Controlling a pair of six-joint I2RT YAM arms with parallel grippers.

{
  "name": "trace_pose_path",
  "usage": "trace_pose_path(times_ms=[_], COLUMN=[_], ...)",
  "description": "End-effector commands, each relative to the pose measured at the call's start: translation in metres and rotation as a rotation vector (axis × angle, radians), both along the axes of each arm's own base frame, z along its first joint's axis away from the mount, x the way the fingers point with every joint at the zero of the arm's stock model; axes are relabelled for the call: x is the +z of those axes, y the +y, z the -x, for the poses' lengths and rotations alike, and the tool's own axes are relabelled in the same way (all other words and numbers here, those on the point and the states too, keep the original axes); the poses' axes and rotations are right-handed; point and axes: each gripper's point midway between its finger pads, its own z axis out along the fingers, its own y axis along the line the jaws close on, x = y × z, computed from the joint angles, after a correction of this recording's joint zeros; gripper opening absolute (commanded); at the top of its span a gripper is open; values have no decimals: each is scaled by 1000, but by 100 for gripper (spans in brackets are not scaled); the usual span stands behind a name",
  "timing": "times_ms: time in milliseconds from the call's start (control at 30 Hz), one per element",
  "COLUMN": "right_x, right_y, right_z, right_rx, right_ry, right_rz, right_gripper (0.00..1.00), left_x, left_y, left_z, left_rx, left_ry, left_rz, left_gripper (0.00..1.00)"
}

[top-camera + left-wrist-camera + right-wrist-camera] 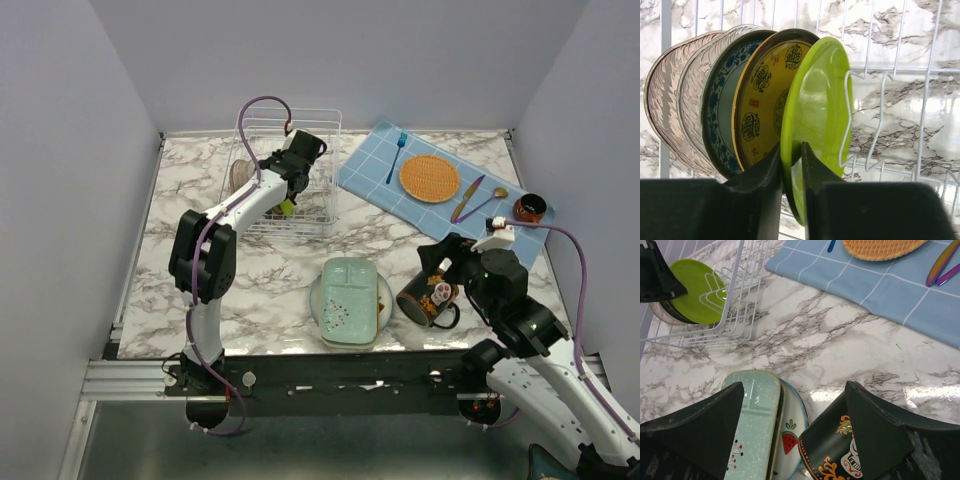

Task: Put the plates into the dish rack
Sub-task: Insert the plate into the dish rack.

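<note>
The white wire dish rack stands at the back left. In the left wrist view it holds two brownish plates, a teal-patterned plate and a yellow plate, all on edge. My left gripper is shut on the rim of a lime-green plate standing beside the yellow one; in the top view this gripper is inside the rack. The mint-green rounded-square plate lies on the watermelon plate at the front. My right gripper is open just right of them.
The black decorated mug sits by my right gripper's right finger. A blue cloth at the back right carries an orange woven mat, a blue fork, cutlery and a small red cup.
</note>
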Motion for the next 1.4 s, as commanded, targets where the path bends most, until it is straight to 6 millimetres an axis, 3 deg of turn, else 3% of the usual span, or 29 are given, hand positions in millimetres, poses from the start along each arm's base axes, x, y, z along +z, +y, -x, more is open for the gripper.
trace_pose_path(times_ms=[0,100,500,967,1200,1367], right_x=[-8,-7,-8,-11,-13,-14], right_y=[-3,-3,-4,-6,-5,-4], right_z=[-1,-1,1,2,1,2], right_rx=[-19,-19,-17,-26,-22,-20], right_ry=[18,15,15,19,22,22], right_rz=[12,12,16,16,12,11], right_gripper=[90,90,90,90,90,90], left_x=[-6,-7,11,92,146,181], left_y=[16,16,13,-1,14,41], left_z=[4,3,-4,-13,-6,8], left_rx=[28,30,36,-3,13,52], left_ry=[28,28,-5,-130,-235,-302], left_rz=[-55,-56,-38,60,67,92], left_gripper=[13,0,0,0,0,0])
